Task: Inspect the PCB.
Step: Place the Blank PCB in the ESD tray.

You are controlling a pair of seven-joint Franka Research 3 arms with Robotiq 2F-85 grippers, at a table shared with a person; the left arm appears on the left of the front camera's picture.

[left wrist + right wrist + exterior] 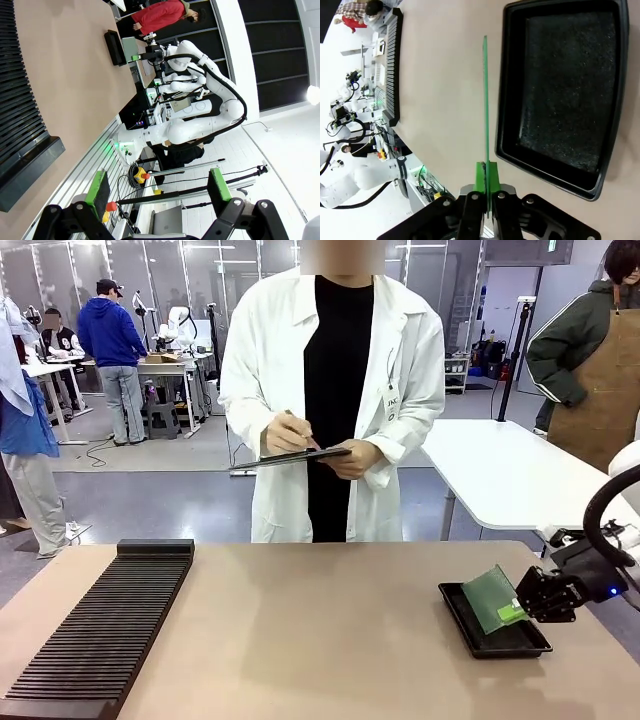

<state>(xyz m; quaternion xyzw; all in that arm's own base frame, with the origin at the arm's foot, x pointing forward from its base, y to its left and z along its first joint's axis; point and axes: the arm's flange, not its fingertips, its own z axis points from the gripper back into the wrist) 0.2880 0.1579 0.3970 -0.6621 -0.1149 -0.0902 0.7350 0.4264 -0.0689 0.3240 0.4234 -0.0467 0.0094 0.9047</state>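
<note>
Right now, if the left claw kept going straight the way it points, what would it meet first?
Probably nothing close. The open left claw points past the edge of the tan table, with only floor clutter and the white right arm farther off. Depth is hard to judge.

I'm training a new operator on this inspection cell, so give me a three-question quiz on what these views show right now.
1. True or false: the right gripper is shut on the PCB.
2. Multiple choice: the black tray under the PCB is
A. stacked with boards
B. bare inside
C. covered by a lid
3. Fill in: the left gripper has its jaws ____.

Key
1. True. The jaws pinch one edge of the board, which is lifted and tilted over the tray.
2. B. The right wrist view shows only its dark speckled floor.
3. Open. The green pads stand well apart with nothing between them.
</note>
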